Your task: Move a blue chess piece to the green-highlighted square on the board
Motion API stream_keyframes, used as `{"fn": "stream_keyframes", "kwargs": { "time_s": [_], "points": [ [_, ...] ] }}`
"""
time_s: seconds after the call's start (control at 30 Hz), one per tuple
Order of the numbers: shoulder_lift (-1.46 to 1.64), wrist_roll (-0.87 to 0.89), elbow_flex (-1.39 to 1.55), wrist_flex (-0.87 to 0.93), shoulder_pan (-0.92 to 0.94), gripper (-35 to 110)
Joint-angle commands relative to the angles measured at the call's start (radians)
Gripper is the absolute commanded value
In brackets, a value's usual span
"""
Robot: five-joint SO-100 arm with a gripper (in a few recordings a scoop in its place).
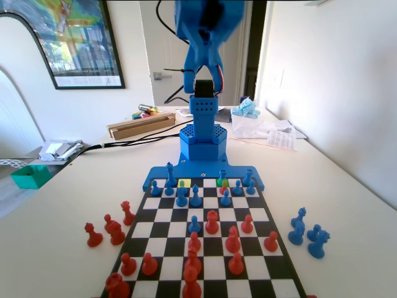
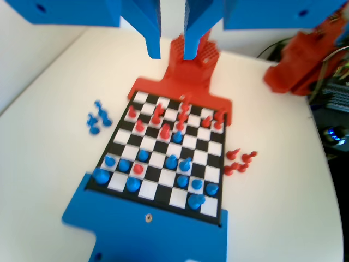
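Observation:
My gripper (image 2: 172, 53) hangs high above the board (image 2: 149, 189), open, with nothing between its jaws. The green-highlighted square (image 1: 219, 182) lies in the row nearest the blue arm, right of centre in the fixed view, with a blue piece standing on it and a small red piece (image 1: 224, 185) just in front. That red piece (image 2: 138, 168) sits among the blue pieces in the wrist view. Several small blue chess pieces stand in the two rows nearest the arm. One blue piece (image 1: 226, 198) is just in front of the red piece. Another blue piece (image 1: 194, 225) stands further out, mid-board.
A pale yellow square (image 1: 183, 183) lies left of the green one. Red pieces fill the near half of the board in the fixed view. Four red pieces (image 1: 111, 225) stand off-board left, four blue ones (image 1: 307, 233) off-board right. A cardboard box (image 1: 141, 125) and a green tub (image 1: 30, 176) sit further off.

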Motion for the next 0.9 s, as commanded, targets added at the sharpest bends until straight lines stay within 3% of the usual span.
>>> {"fn": "stream_keyframes", "kwargs": {
  "time_s": [0.0, 0.27, 0.87],
  "points": [
    [0.161, 0.003, -0.006, 0.002, 0.043, 5],
    [0.433, 0.041, 0.215, -0.074, 0.025, 2],
    [0.683, 0.109, 0.451, -0.123, -0.018, 1]
  ]
}}
